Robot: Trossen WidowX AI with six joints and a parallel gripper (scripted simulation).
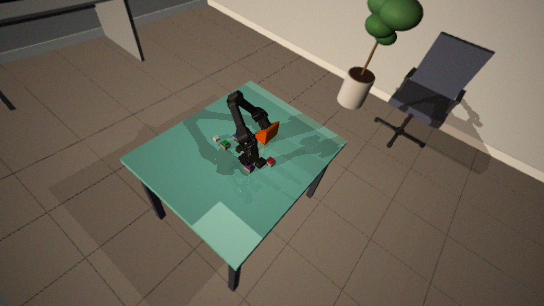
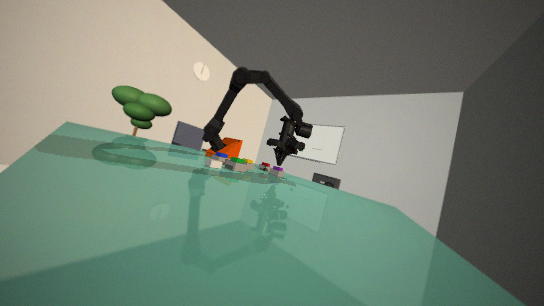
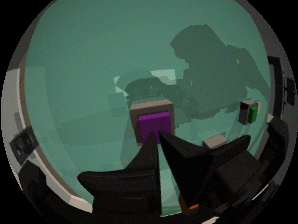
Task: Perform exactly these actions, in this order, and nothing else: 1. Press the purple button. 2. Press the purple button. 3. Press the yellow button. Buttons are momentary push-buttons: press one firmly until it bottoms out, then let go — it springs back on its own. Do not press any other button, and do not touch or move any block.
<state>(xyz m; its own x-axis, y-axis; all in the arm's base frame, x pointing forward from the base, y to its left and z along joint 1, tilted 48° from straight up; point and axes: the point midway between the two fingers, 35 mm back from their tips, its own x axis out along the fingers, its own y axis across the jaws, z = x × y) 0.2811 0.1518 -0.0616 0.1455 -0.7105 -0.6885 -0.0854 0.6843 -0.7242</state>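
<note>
The purple button (image 1: 249, 169) (image 2: 277, 169) (image 3: 154, 124) has a purple cap on a grey base. My gripper (image 2: 280, 164) (image 3: 156, 135) is shut and empty, pointing down, with its fingertips right over the purple cap. In the wrist view they cover the cap's near edge; whether they touch it I cannot tell. The cap stands proud of its base. The yellow button (image 2: 249, 161) shows in the exterior view beside the green one; the arm hides it in the top view. A grey base (image 3: 215, 141) shows by the right finger in the wrist view, its top partly hidden.
The red button (image 1: 271, 161) (image 2: 265, 164) stands near the purple one. The green button (image 1: 225, 144) (image 2: 237, 160) (image 3: 253, 114), blue button (image 1: 235, 136) (image 2: 221, 155) and a whitish block (image 1: 216, 138) (image 2: 215, 163) are farther off. An orange object (image 1: 268, 133) (image 2: 233, 148) stands near the arm's base.
</note>
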